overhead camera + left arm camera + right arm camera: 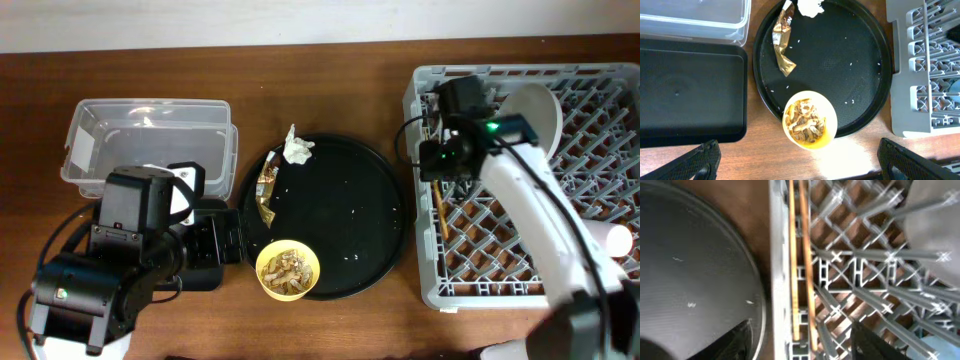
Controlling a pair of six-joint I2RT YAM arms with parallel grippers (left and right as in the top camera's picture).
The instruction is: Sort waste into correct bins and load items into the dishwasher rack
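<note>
Your right hand (801,332) hangs wide and empty over the chopsticks (802,265). These lie side by side inside the dishwasher rack (430,270), along the wall nearest the round tray (840,65). Your left hand (797,149), even wider and empty, hovers above the yellow bowl (829,134) of food scraps (805,122) at that tray's rim. The wrapper (781,42) and napkin (810,6) lie on the tray.

The round tray (350,220) lies between the rack (425,290), right, and the tub (150,104), far left. The napkin (296,150), wrapper (266,190) and bowl (288,271) sit on its left part; 2 chopsticks (792,270) lie inside the rack's left wall.
</note>
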